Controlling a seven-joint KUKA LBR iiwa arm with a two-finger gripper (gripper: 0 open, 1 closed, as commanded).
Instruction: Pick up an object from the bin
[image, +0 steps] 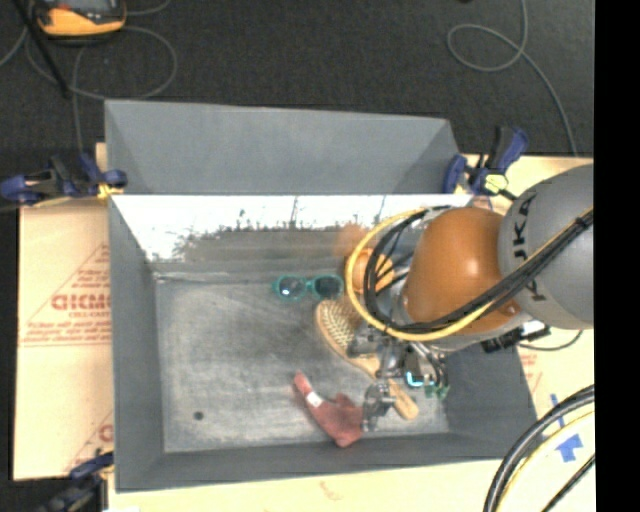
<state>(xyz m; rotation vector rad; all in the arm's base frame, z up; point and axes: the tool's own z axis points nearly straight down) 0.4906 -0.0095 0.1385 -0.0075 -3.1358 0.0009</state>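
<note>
Now parked low over the near-right part of the grey bin (220, 360) with the gripper (383, 398) just beside a dark red flat piece (335, 418) and close to a tan brush handle (404, 406) on its other side. Can't tell whether open or closed from this angle. Probably best to centre over the red piece's thicker end, stay clear of the brush's bristled head (335, 325) behind, drop straight, close only once straddling it.
</note>
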